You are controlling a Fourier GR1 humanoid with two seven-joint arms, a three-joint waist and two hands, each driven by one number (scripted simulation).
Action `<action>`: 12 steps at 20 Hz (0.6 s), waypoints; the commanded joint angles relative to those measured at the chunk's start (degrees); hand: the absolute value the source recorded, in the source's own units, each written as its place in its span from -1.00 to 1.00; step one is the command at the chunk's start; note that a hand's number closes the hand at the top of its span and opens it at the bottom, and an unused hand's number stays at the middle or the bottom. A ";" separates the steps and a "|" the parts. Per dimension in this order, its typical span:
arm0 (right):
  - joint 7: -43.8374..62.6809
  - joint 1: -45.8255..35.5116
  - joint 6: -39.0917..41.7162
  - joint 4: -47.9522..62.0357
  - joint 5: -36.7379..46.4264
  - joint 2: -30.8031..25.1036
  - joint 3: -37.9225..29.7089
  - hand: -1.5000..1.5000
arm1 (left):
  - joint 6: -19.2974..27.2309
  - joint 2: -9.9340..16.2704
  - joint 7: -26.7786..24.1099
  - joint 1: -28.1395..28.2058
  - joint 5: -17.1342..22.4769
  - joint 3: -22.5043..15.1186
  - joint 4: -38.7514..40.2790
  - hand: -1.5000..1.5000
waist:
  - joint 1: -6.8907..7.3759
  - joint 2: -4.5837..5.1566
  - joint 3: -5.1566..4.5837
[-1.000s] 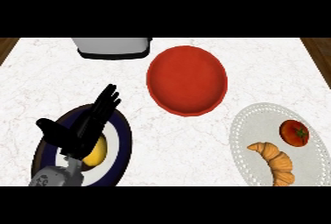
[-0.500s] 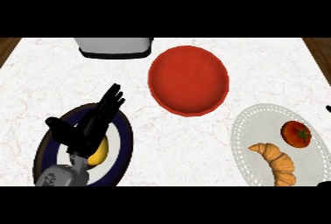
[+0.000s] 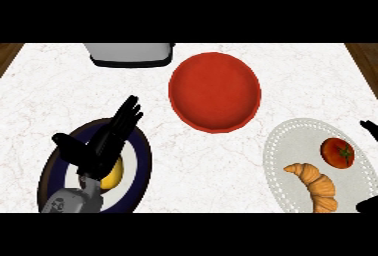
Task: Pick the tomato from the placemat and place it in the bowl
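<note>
Head view, nearest edge first. The round white lace-edged placemat [image 3: 295, 145] serves as the landmark and lies at the near right of the white marbled table [image 3: 44, 95]. On the placemat, the golden-brown crescent croissant [image 3: 316, 185] occupies the near middle, and the small red round tomato [image 3: 337, 152] sits just beyond and to the right of it, apart from the pastry. At the placemat's right margin only dark tips of the right robot hand [image 3: 368, 126] show; whether its fingers are apart or together cannot be told. Well to the left of the placemat, the left robot hand [image 3: 103, 145] is held over a dark blue round plate with a white centre [image 3: 140, 160], fingers straight and close together, thumb out to the side, clamped on nothing. A yellow rounded item [image 3: 112, 175] lies on that plate, partly hidden under the palm. Beyond the placemat and slightly to its left stands the red round bowl [image 3: 215, 92], near but not touching it. Farthest, left of the bowl at the table's back edge, is a grey boxy appliance [image 3: 129, 53].
</note>
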 commanded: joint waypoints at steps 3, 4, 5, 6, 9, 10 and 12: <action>-5.34 -3.43 0.70 7.08 6.66 4.84 -0.91 -1.00 | -3.37 -0.78 -1.11 0.16 -0.47 2.82 2.62 0.00 | -0.09 0.01 0.00; -3.51 -2.40 0.63 4.46 7.79 6.03 -0.34 -1.00 | -3.18 -0.12 2.11 2.44 0.67 2.70 -3.75 0.00 | -0.03 -0.04 0.00; -4.62 -2.52 1.36 4.90 8.58 6.65 -1.22 -1.00 | -3.43 -0.48 -0.04 3.08 -1.64 2.41 -2.09 0.00 | -0.08 -0.03 0.00; -2.81 -2.75 1.81 3.87 9.89 7.69 0.63 -1.00 | -4.67 -1.44 -3.21 1.07 -0.85 3.80 2.98 0.00 | -0.14 0.00 -0.01; -3.40 -3.65 1.83 5.50 12.36 10.20 -0.12 -1.00 | -4.87 -1.07 1.19 2.20 -1.11 3.89 -1.77 0.00 | -0.05 -0.03 0.00; -1.16 -0.08 0.83 0.73 13.58 11.37 1.30 -1.00 | -3.92 -2.58 -2.27 3.37 -3.33 2.12 -0.12 0.00 | -0.21 -0.05 -0.01; -4.26 -5.49 2.74 6.89 13.58 11.87 -1.36 -1.00 | -2.59 -4.53 -0.11 2.16 -4.48 1.87 -0.33 0.00 | -0.05 -0.01 0.00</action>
